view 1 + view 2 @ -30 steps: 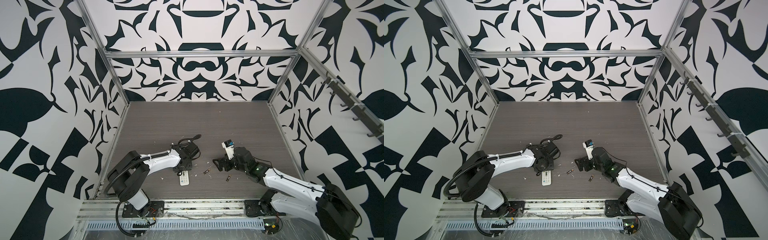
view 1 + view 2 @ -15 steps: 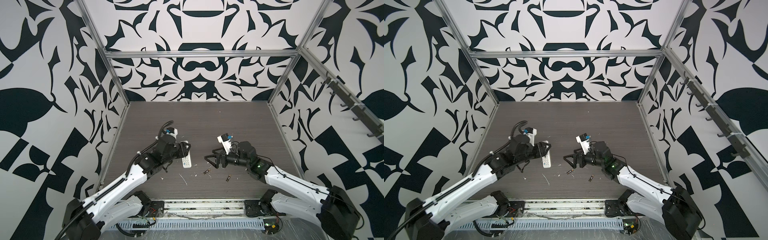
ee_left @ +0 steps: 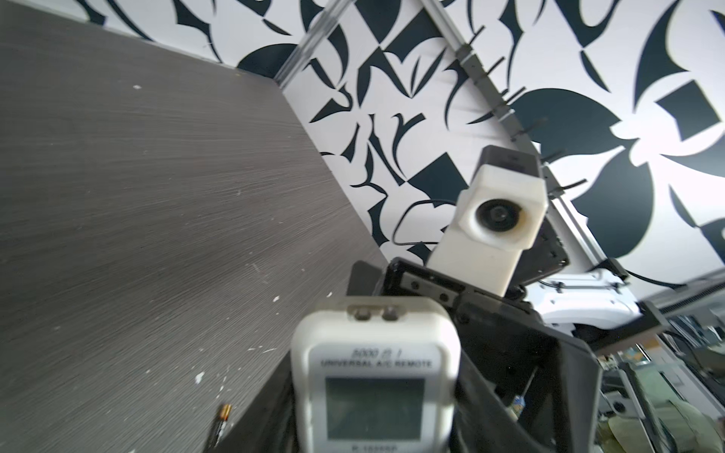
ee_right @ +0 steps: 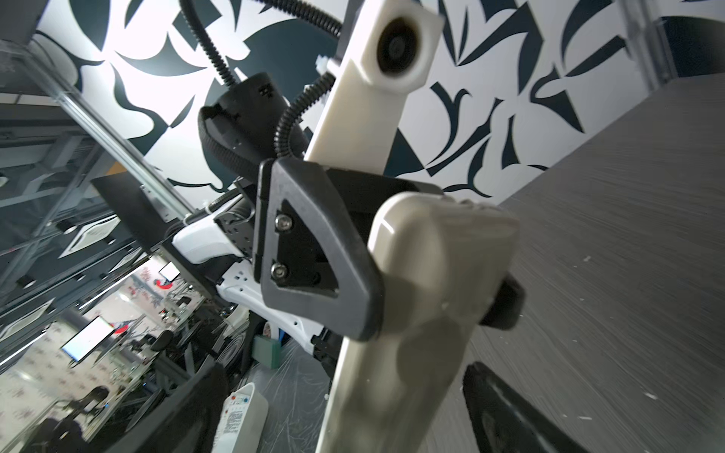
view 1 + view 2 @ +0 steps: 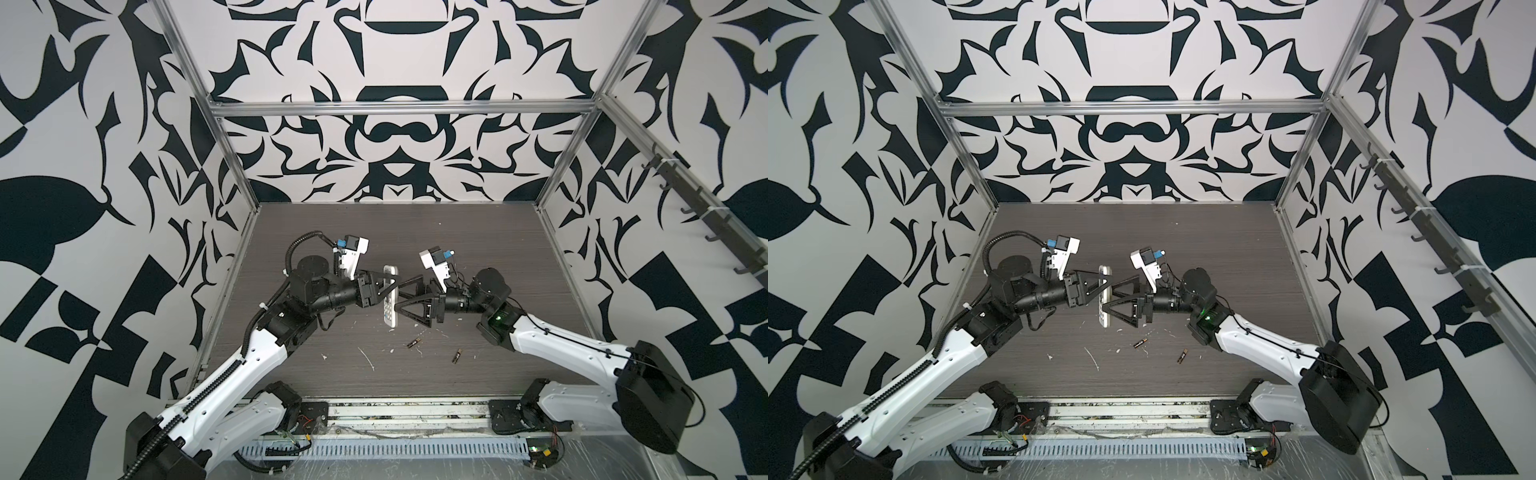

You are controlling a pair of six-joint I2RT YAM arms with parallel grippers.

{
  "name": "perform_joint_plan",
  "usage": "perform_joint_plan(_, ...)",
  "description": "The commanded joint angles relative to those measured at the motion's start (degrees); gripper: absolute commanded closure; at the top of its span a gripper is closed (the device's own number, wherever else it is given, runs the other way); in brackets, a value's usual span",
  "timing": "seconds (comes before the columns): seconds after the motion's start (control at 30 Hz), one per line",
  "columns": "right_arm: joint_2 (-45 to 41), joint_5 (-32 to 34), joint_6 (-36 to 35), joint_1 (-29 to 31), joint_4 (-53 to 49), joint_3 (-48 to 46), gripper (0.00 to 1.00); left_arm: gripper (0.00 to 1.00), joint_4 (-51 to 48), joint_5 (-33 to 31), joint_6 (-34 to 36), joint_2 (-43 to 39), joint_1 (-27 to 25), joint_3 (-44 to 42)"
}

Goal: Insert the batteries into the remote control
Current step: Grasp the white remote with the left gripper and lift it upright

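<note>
— What are the arms like?
— Glossy white arm shells (image 5: pixel 257 353), matte black joints (image 5: pixel 492 286), and a black ribbed cable conduit (image 5: pixel 212 386) along the left one.
— And the ends?
— Black triangular gripper fingers (image 4: pixel 353 274), one showing two silver screws (image 4: pixel 283 222), plus blocky cream camera housings (image 3: pixel 498 211).

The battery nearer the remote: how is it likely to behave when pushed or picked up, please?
That battery is a slim cylinder lying on its side, so a nudge would probably roll it. Small and smooth-looking, it may slip when pinched.
</note>
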Motion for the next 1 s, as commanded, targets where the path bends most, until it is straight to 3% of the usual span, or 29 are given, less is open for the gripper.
perform_joint_plan(0.0,1.3,-2.7,2.1,1.0,8.4,1.7,0.04,0.7,5.1,4.2,-0.3,-0.3,0.2,1.8)
perform_joint_plan(0.2,3.4,-2.4,4.2,2.9,13.7,0.2,0.08,0.7,8.3,4.5,-1.8,0.3,0.2,1.8)
perform_joint_plan(0.37,3.2,-2.1,4.7,3.0,16.2,-1.6,0.2,0.72,9.5,5.0,-2.6,0.3,0.2,2.2)
perform_joint_plan(0.5,2.8,-2.0,3.7,3.1,15.4,-2.0,0.36,0.72,9.8,4.8,-2.6,-0.1,0.2,2.1)
perform_joint_plan(0.73,2.2,-0.5,3.0,3.0,14.3,-2.8,0.81,0.71,9.0,3.1,-2.4,-0.8,0.3,1.2)
perform_joint_plan(0.8,1.5,0.4,1.8,3.0,12.3,-2.9,0.95,0.61,8.2,2.1,-2.4,-0.8,0.3,0.8)
perform_joint_plan(0.83,0.8,1.2,0.4,3.0,10.0,-2.8,1.0,0.44,7.0,1.1,-2.1,-0.8,0.3,0.7)
perform_joint_plan(0.9,-1.1,3.2,-3.5,3.0,3.7,-2.5,1.0,0.0,3.7,-2.1,-0.8,-1.0,0.3,1.0)
perform_joint_plan(0.97,-3.7,8.1,-9.8,3.0,-7.4,-1.4,1.0,0.01,-2.5,-7.8,1.8,-1.6,0.3,2.4)
